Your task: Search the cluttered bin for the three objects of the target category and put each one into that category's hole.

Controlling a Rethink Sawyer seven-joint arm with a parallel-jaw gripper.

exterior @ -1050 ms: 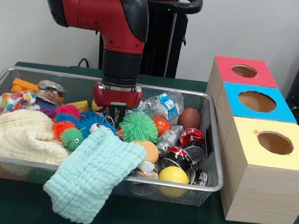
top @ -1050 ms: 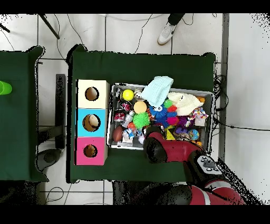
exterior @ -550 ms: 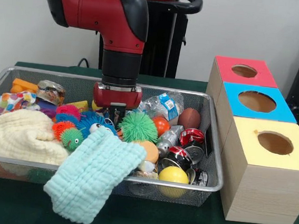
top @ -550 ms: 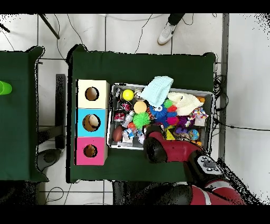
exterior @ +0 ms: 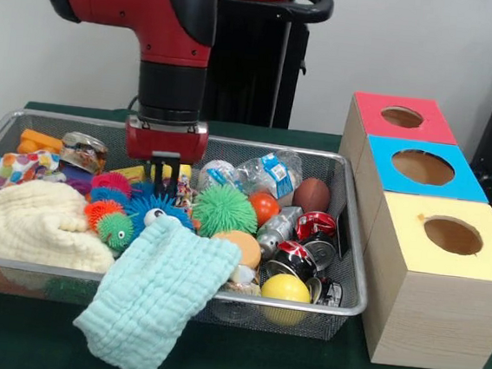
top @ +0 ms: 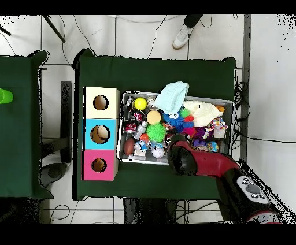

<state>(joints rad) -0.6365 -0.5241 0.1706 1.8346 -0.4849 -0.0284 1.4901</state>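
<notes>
The gripper (exterior: 165, 171) has lifted and shifted toward frame left, above the blue spiky ball (exterior: 158, 208) in the wire bin (exterior: 345, 246); fingers nearly closed, apparently empty; searching continues.

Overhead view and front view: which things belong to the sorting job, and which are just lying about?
Job: gripper, wire bin, red box, blue box, yellow box.
Lying about: green object on side table, person's shoe.
</notes>
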